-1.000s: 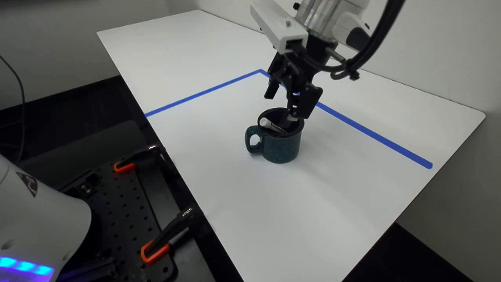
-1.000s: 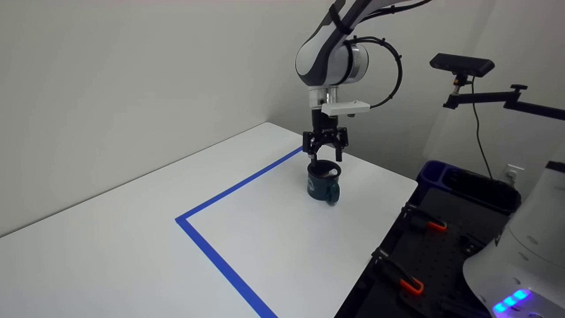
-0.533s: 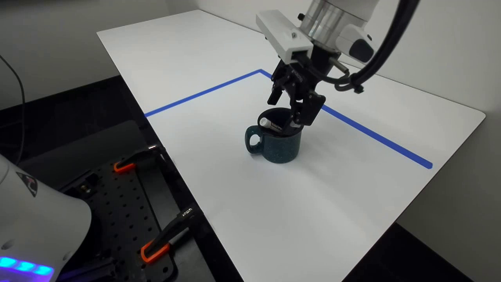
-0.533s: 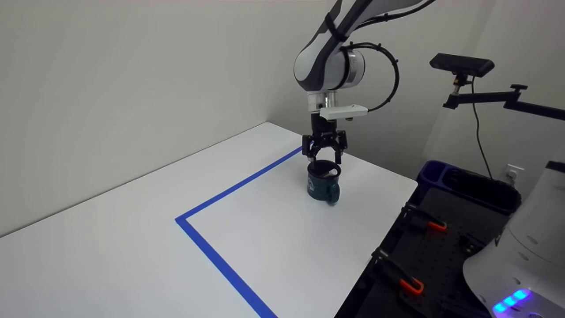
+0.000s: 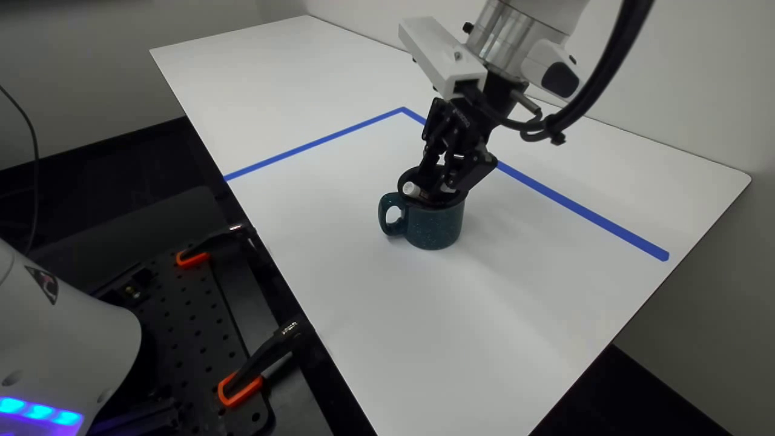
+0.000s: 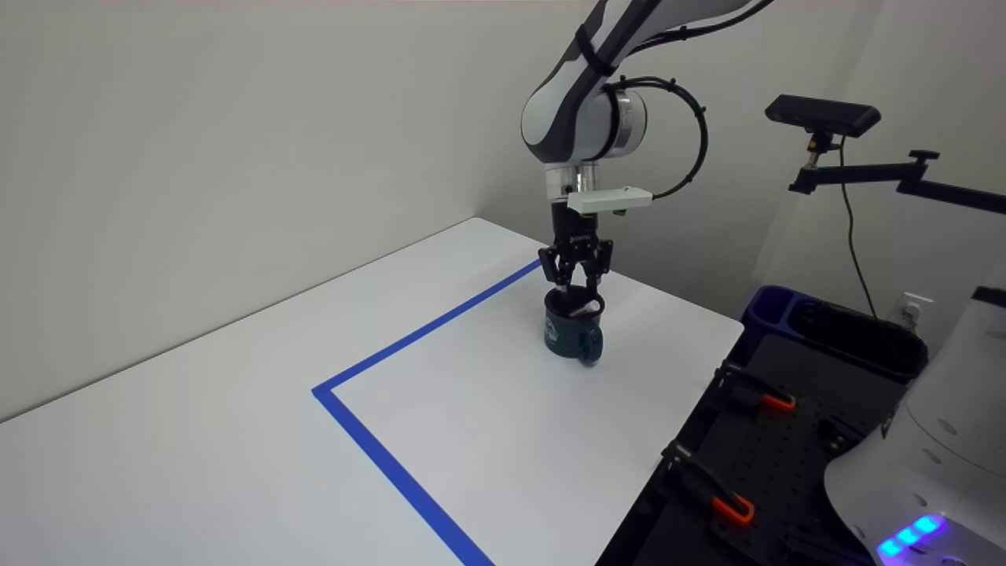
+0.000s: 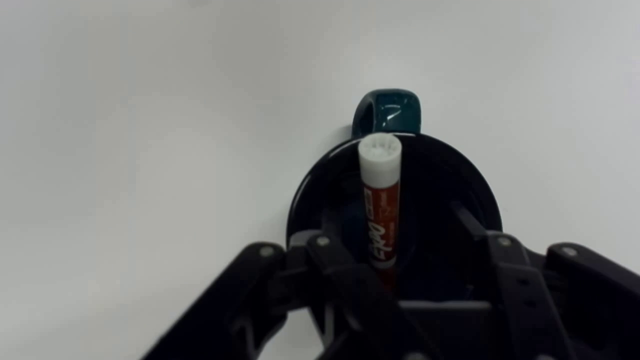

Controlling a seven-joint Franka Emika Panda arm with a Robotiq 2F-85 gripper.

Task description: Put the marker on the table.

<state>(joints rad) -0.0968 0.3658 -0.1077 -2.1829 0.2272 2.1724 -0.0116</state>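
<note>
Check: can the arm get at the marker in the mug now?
Probably yes: the tool reaches into the open top of the mug, fingers either side of the marker; nothing covers its white end.

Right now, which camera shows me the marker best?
The wrist view: it looks into the mug and shows the marker large, with white end, red label and EXPO lettering, though its other end is hidden. Both exterior views show it small and partly hidden, chiefly its white end.

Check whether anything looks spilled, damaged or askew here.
Nothing stands out: the speckled teal mug stands upright on the white table, with no visible spill or damage. The Expo marker merely leans inside it.
</note>
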